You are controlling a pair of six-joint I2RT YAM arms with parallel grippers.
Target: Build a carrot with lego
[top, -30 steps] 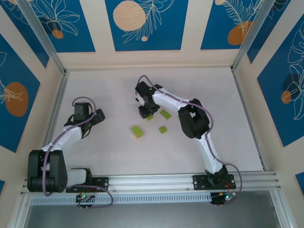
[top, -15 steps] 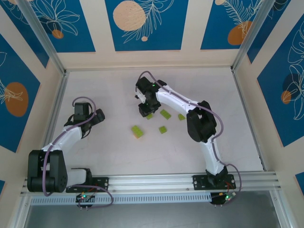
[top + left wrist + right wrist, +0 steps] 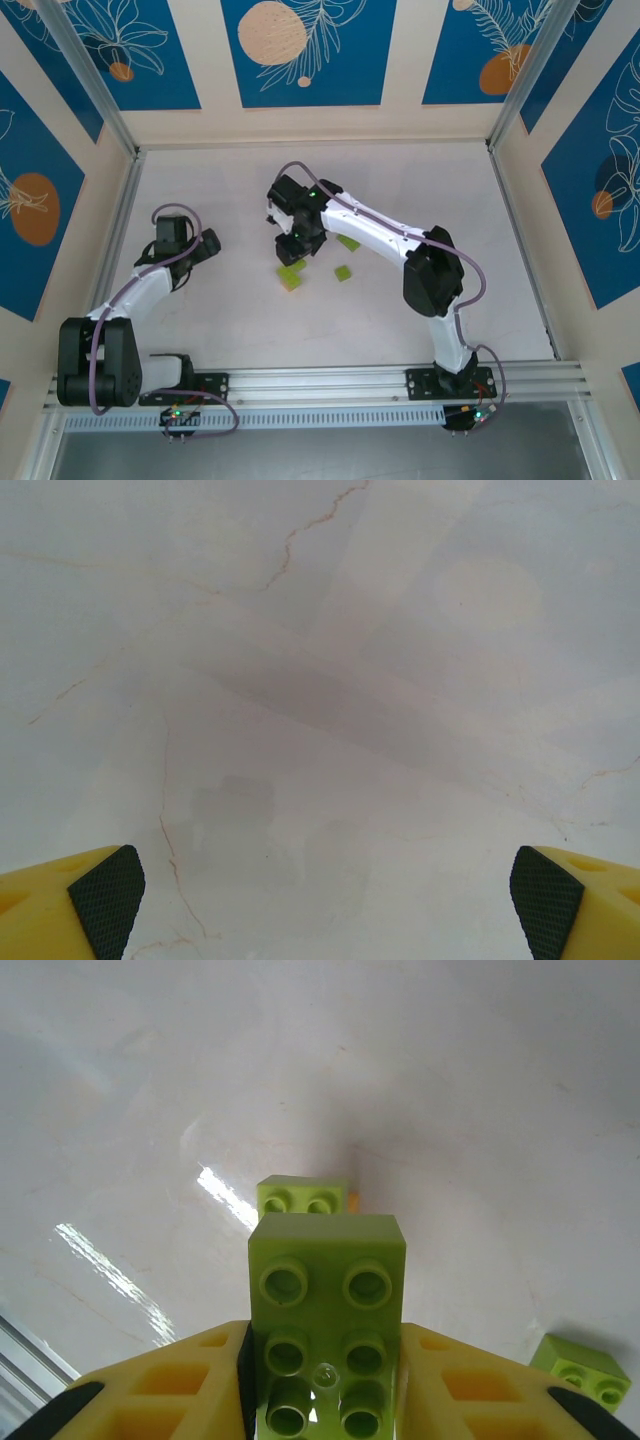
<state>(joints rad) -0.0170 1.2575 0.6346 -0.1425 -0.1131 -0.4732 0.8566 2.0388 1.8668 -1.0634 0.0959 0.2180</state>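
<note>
Your right gripper [image 3: 293, 250] is clamped on the long lime-green plastic brick [image 3: 325, 1290] by its smooth side walls, just beside the centre-scene green-and-orange brick stack [image 3: 300, 1195]. It looks light, rigid and slippery, so press squarely. Your left gripper [image 3: 325, 890] gapes wide and empty.

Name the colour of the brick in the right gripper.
Lime-green brick, clearest in right wrist view.

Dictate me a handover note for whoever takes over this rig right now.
Left gripper: open, empty, over bare table.
Right gripper: shut on a rectangular lime-green plastic brick, held just short of a lime-green brick with orange showing at its side.
Loose: small square lime-green brick nearby, another green brick beside the right arm.
Done: one brick picked up. Left: press it on, then add the rest.
</note>
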